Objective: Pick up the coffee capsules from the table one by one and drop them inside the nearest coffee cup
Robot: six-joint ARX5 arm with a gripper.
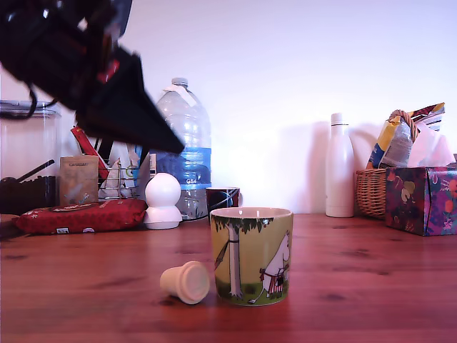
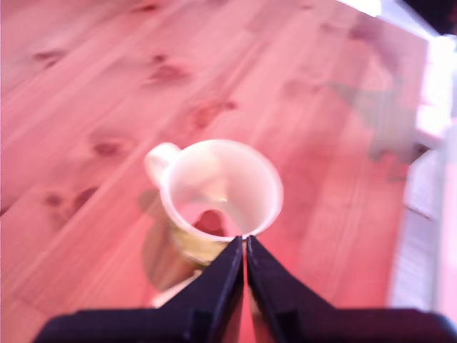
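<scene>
One cream capsule (image 1: 186, 282) left on the bench (image 1: 371, 286), lying on its side, wide rim toward the mug (image 1: 251, 255) and just beside it on the exterior view's left; long axis runs roughly level, narrow end pointing away from the mug. Wrist view shows something dark in the bottom of the mug (image 2: 221, 204), probably the brown capsule (image 2: 208, 221), can't confirm. My tool (image 2: 244, 246) hangs well above the bench, up at the exterior view's upper left (image 1: 153, 132), tips pressed together with nothing between them, aimed down at the mug rim. Capsule lies below me, near the mug's base; in wrist view only a pale sliver (image 2: 171, 294) peeks out by my fingers. Next grab likely needs opening, dropping low, and closing across the capsule's short width.
</scene>
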